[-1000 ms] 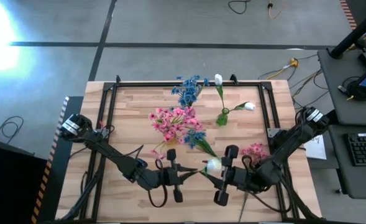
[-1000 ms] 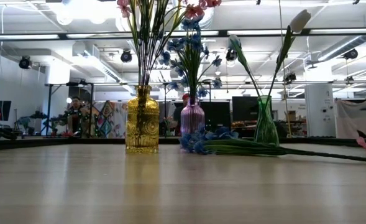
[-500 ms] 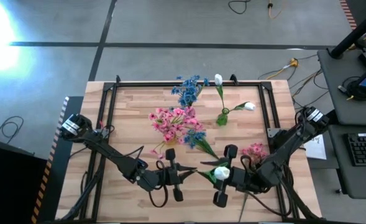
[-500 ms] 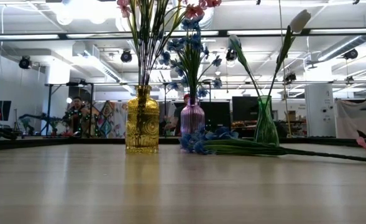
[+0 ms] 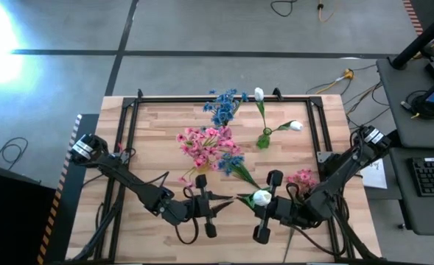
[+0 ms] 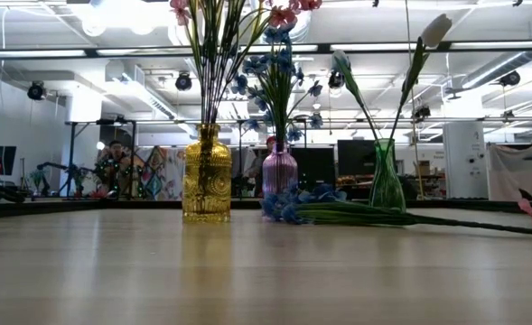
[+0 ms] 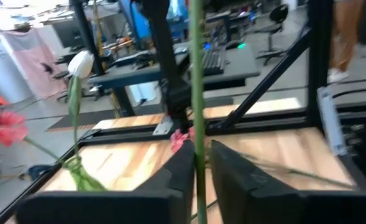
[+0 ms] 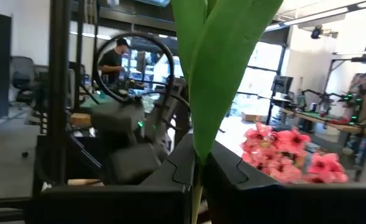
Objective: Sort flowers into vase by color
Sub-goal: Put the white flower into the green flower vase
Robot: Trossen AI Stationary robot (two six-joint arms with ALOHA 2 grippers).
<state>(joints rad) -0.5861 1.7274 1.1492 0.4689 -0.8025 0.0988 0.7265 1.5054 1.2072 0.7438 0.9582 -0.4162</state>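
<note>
Near the front of the table [image 5: 158, 118], both end effectors meet on one white tulip [image 5: 261, 197]: the right end effector [image 5: 264, 210] is clamped shut on its green stem just beside the bud, and the left end effector [image 5: 218, 207] is opening to let go of the same stem [image 7: 197, 93] farther along. Behind them stand a yellow vase [image 6: 206, 176] of pink flowers [image 5: 205, 145], a purple vase [image 6: 279, 170] of blue flowers [image 5: 222, 107] and a green vase [image 6: 387, 178] with two white tulips, while a loose blue spray [image 6: 303, 205] lies flat on the table.
</note>
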